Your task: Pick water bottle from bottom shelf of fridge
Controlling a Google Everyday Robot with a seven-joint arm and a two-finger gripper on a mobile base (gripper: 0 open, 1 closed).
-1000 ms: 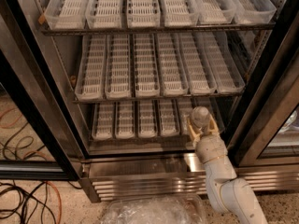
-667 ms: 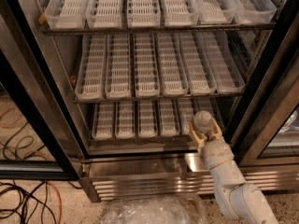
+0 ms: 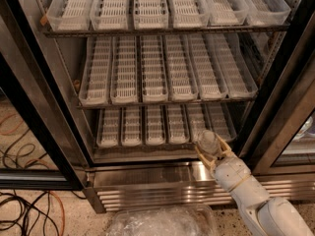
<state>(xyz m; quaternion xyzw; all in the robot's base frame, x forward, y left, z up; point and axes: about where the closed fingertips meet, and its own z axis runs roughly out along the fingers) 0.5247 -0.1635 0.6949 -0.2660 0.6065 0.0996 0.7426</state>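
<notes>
- Camera view: the fridge (image 3: pixel 147 175) stands open, with a steel sill along its bottom edge and a louvred grille (image 3: pixel 157 196) under it.
- Three wire racks of white slotted trays sit one above another: the top shelf (image 3: pixel 162 29), the middle shelf (image 3: pixel 167 103) and the bottom shelf (image 3: pixel 142 146), which looks the shortest.
- The gripper (image 3: pixel 209 144) is at the front edge of the bottom shelf, near its right corner, just above the sill.
- Its tan fingers (image 3: pixel 225 148) stand one on each side of the bottle (image 3: pixel 206 139) and are closed against it, gripping it.
- The bottle is a small clear one. Its pale top faces the camera, in front of the second tray lane from the right.
- The white arm (image 3: pixel 248 193) runs from the gripper down to the bottom right corner of the view, crossing the sill and the grille.
- A black-edged door (image 3: pixel 34 132) slants along the left side and another door frame (image 3: pixel 288 112) along the right.
- Dark and orange cables (image 3: pixel 29 215) lie on the speckled floor at the bottom left.
- A crumpled clear plastic sheet (image 3: pixel 157 222) lies on the floor below the grille.
</notes>
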